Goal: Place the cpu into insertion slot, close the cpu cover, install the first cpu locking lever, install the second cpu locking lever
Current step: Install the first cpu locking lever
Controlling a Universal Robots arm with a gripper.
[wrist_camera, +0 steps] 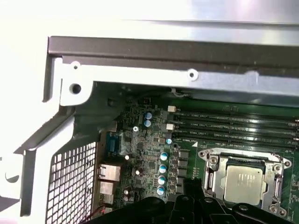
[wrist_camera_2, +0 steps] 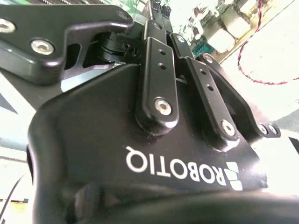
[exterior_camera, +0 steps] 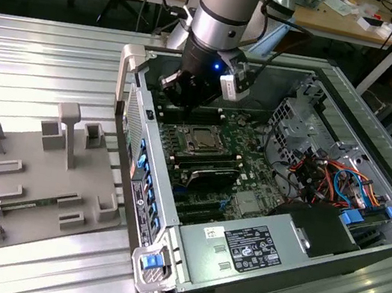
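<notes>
Gripper point(exterior_camera: 183, 91) hangs inside the open computer case point(exterior_camera: 302, 233), above the motherboard point(exterior_camera: 246, 144) and at about eleven o'clock from the socket; its fingers are shut and holding nothing. Seated in the socket, the cpu point(wrist_camera: 244, 183) lies framed by the cpu cover point(wrist_camera: 212, 175), flat around it.

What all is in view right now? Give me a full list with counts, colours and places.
computer case: one, grey, open, on the metal table.
motherboard: one, green, inside the case.
cpu: one, silver-grey, seated in the socket.
cpu cover: one, silvery frame, down around the cpu.
power supply: one, silver, at the case's near end.
fixture tray: one, grey, on the exterior view's left.
arm: one, silver-grey, above the case.
tool: one, black, inside the case beside the socket.
</notes>
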